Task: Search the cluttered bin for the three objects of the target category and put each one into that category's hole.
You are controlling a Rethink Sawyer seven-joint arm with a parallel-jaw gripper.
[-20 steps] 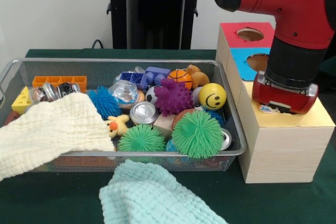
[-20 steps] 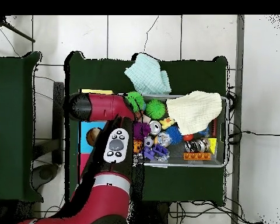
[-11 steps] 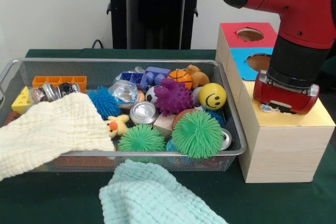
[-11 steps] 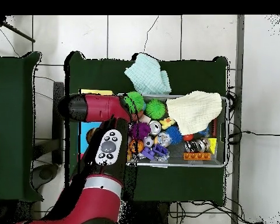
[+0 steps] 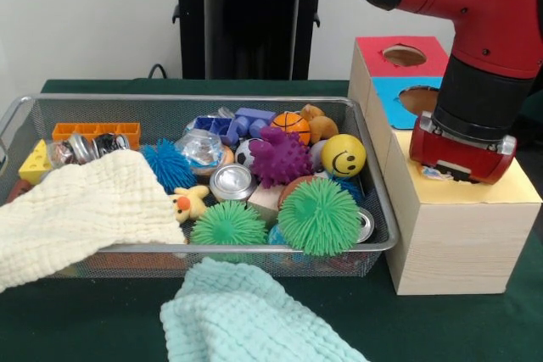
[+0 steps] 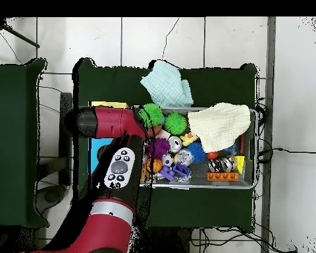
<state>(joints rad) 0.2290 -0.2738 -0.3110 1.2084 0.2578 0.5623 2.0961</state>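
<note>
The gripper is held low over the yellow section of the sorting box, at 3 o'clock from the wire bin, presumably for a drop into the hidden hole; whether anything is gripped cannot be told.

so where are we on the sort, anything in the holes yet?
Can't confirm anything dropped: the holes' insides don't show. In hand: the arm's wrist sits low over the box's yellow section; a small object peeks out beneath, grip hidden. Left: the wire bin remains full of toys, partly under the cream cloth.
</note>
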